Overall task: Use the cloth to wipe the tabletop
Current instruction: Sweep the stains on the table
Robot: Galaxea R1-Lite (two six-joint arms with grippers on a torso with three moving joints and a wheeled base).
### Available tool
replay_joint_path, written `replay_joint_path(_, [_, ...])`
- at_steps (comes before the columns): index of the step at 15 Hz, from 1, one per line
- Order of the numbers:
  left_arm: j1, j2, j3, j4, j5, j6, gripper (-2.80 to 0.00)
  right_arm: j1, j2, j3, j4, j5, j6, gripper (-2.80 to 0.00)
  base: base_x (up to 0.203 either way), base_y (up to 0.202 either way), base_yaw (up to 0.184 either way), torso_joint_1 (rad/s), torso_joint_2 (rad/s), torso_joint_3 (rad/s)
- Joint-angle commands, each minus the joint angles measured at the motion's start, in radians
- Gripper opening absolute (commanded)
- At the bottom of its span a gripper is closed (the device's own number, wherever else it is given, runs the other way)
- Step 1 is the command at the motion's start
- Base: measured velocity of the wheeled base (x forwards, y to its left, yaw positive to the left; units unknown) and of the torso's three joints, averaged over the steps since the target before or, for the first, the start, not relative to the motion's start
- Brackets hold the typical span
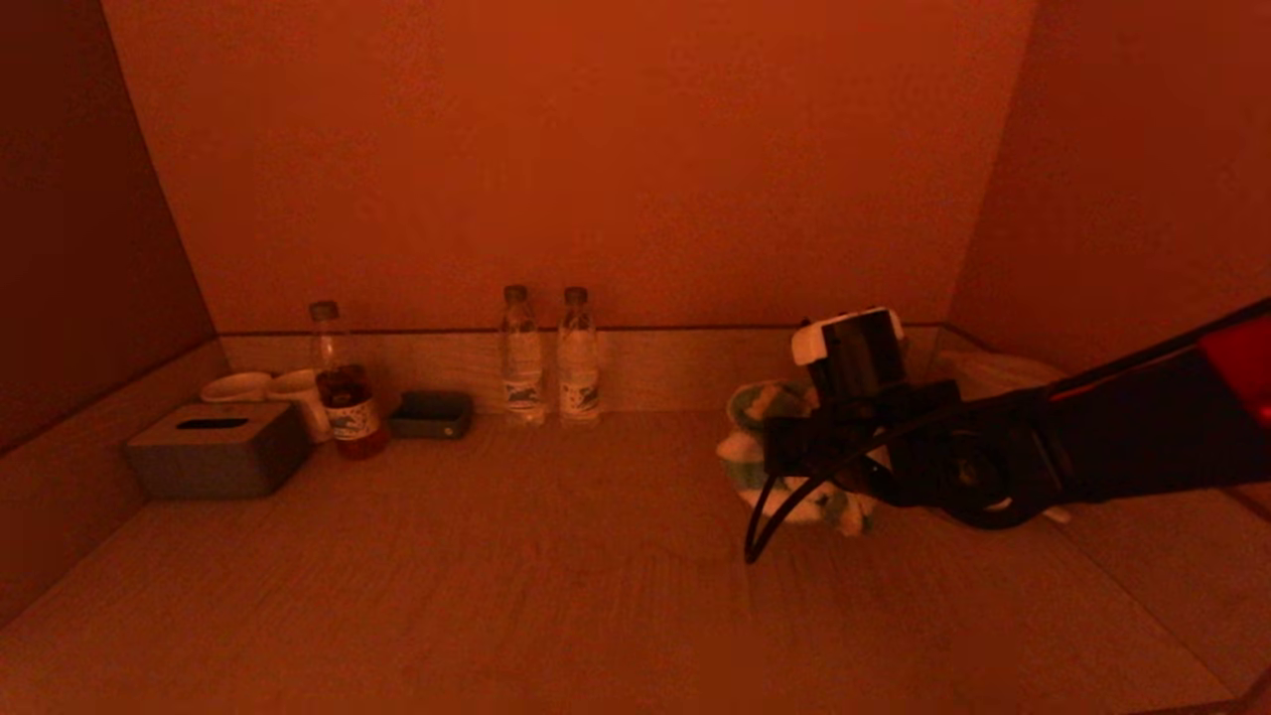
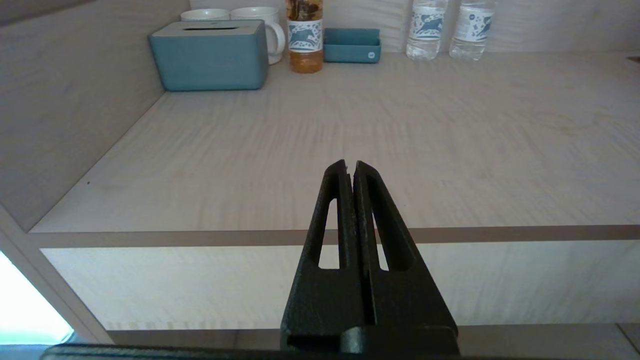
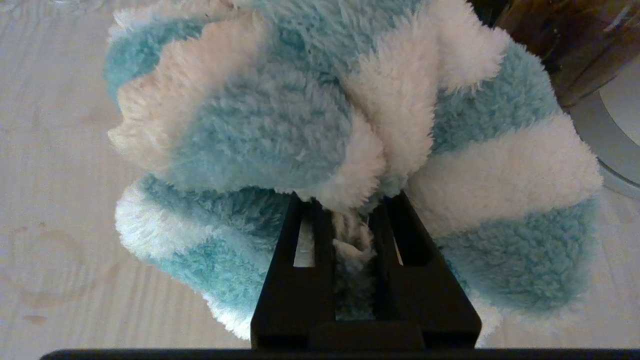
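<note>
A fluffy cloth with blue and white stripes point(image 3: 280, 130) is bunched up on the wooden tabletop point(image 1: 496, 556) at the right middle. It also shows in the head view point(image 1: 760, 447). My right gripper point(image 3: 350, 205) is shut on the cloth, with a fold pinched between its fingers point(image 3: 305, 250). In the head view the right gripper point(image 1: 784, 447) reaches in from the right, low over the table. My left gripper point(image 2: 349, 167) is shut and empty, parked before the table's front edge.
At the back left stand a tissue box point(image 1: 218, 449), two white mugs point(image 1: 298, 397), a tea bottle point(image 1: 343, 382) and a small grey tray point(image 1: 432, 414). Two water bottles point(image 1: 551, 357) stand at the back middle. Walls close in on both sides.
</note>
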Motion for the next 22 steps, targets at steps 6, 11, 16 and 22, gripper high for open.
replay_joint_path(6, [0.002,0.000,0.000,0.000,0.000,-0.001,-2.80,-0.001,0.025,-0.033,-0.002,-0.002,-0.003,-2.80,0.000,0.000,0.000,0.000,0.00,0.000])
replay_joint_path(11, [0.000,0.000,0.000,0.000,0.000,-0.001,-2.80,-0.001,0.055,-0.056,-0.001,-0.002,-0.003,-2.80,0.000,0.000,0.000,0.000,0.00,0.000])
replay_joint_path(16, [0.002,0.000,0.000,0.000,0.000,-0.001,-2.80,-0.002,0.114,-0.076,-0.024,0.008,-0.004,-2.80,0.000,0.000,0.000,0.000,0.00,0.000])
replay_joint_path(22, [0.002,0.000,0.000,0.000,0.000,-0.001,-2.80,-0.014,0.150,-0.083,-0.030,0.031,-0.003,-2.80,0.000,0.000,0.000,0.000,0.00,0.000])
